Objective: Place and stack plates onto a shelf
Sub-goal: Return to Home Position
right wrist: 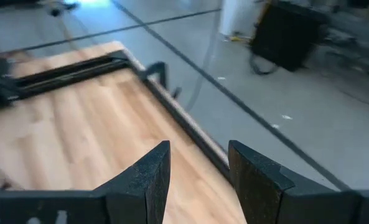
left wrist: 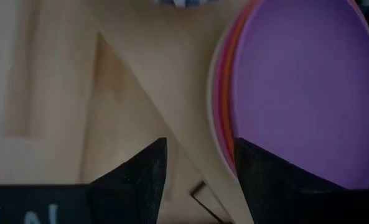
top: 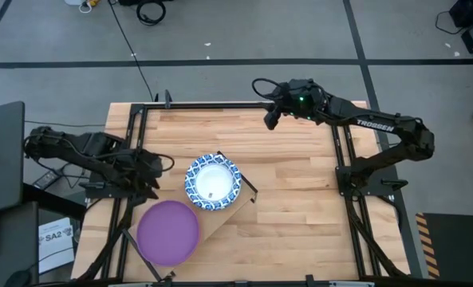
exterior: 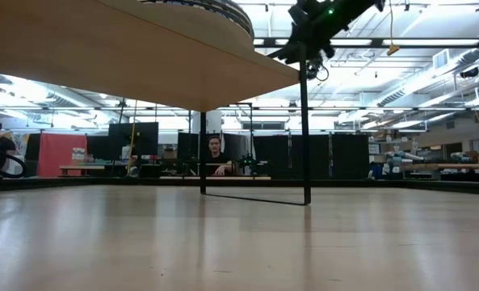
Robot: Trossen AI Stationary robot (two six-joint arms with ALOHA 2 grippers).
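Observation:
A purple plate (top: 168, 231) tops a stack at the near-left end of the light wood shelf (top: 220, 219). In the left wrist view the purple plate (left wrist: 302, 87) lies on orange, magenta and beige rims (left wrist: 221, 106). A blue-and-white patterned plate (top: 213, 181) with a white centre sits at the shelf's far end; I cannot tell how many lie under it. My left gripper (top: 158, 169) (left wrist: 200, 165) is open, just left of the shelf, with its fingers beside the purple stack's rim. My right gripper (top: 270, 119) (right wrist: 200, 165) is open and holds nothing, near the table's far edge.
The shelf lies slantwise on the slatted table top (top: 292, 183). From table height I see its underside (exterior: 102, 48) and thin black legs (exterior: 306, 121), with my right arm (exterior: 320, 20) above. Black frame rails (top: 220, 106) run along the table's edges. A person (exterior: 216, 153) sits far behind.

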